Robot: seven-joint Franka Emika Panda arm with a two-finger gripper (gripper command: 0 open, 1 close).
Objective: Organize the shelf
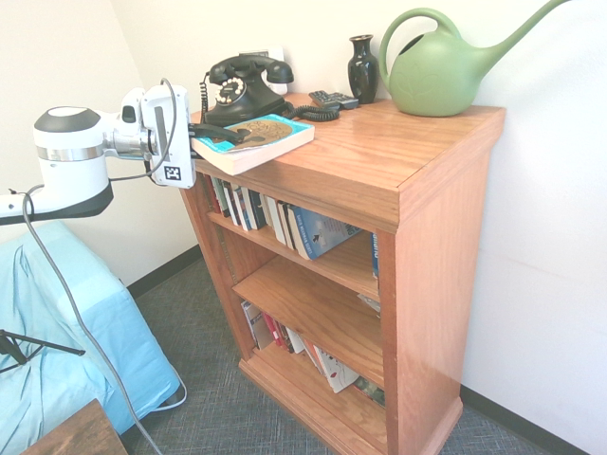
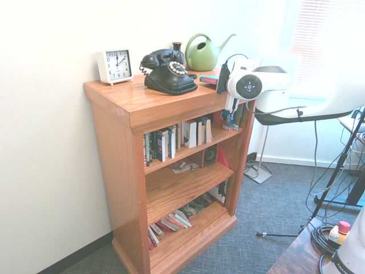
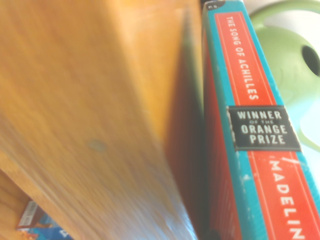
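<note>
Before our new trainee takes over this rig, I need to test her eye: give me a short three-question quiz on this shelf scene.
1. True or false: the robot's hand is shut on the teal paperback book.
2. What stands between the black rotary telephone and the green plastic watering can? A) a dark vase B) a mug
3. Which title does the book's spine show?

Key: 1 true; 2 A, the dark vase; 3 The Song of Achilles.

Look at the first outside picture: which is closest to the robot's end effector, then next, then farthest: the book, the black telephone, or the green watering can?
1. The book, at the near front corner of the shelf top, gripped by the end effector.
2. The black telephone, just behind the book.
3. The green watering can, at the far end by the wall.
</note>
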